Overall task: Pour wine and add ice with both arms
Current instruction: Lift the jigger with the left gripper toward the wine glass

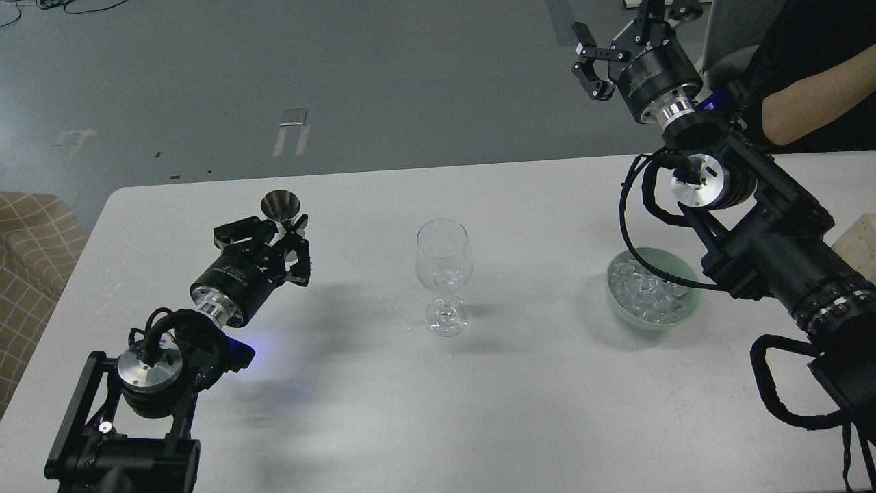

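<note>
The ice (pixel 650 291) lay heaped as clear cubes in a pale green bowl (pixel 688 311) on the right side of the desk (pixel 547 411), partly hidden behind the right arm (pixel 773 253) and its looped cable. To the left of the bowl, well apart from it and near the middle of the desk, stood a clear stemmed wine glass (pixel 443 274), upright and seemingly empty, probably centred so that either arm could reach it. Further left, the left arm (pixel 150 370) reached over the desk, and its left gripper (pixel 291 250) sat at a small metal measuring cup (pixel 279 205), a flared conical jigger; the jaws appeared to be closed around its lower part, though the contact itself was dark and hard to confirm. The cup stood upright, which would suit carrying liquid without spilling. The right gripper (pixel 587 61) hung high above the far edge of the desk, well clear of the bowl, its jaws spread wide and empty, seemingly parked out of the way. A person's forearm (pixel 814 109) showed at the upper right corner, beyond the desk.
</note>
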